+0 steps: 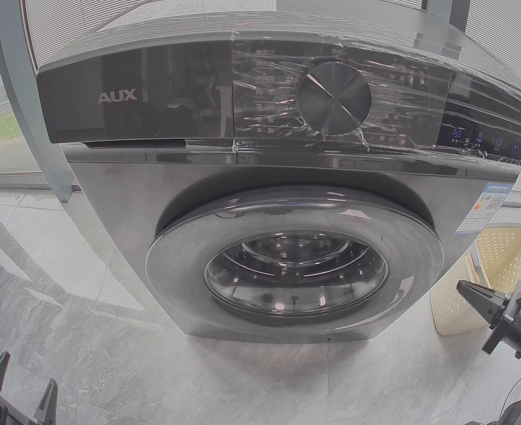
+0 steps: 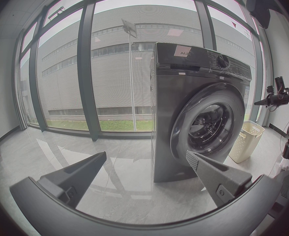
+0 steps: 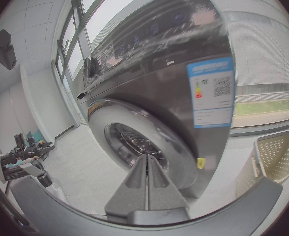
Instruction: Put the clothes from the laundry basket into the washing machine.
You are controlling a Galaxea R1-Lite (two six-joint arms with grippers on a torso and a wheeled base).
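The head camera looks down closely at the washing machine [image 1: 124,202]. The wrist cameras face it from left and right, sharing its door [image 1: 296,273].

Grey marble floor [image 1: 65,302] meets tall dark-framed windows [image 2: 85,82]; outside stand a lamp post [image 2: 131,82], a grass strip [image 2: 118,125] and a ribbed grey building [image 2: 118,69].
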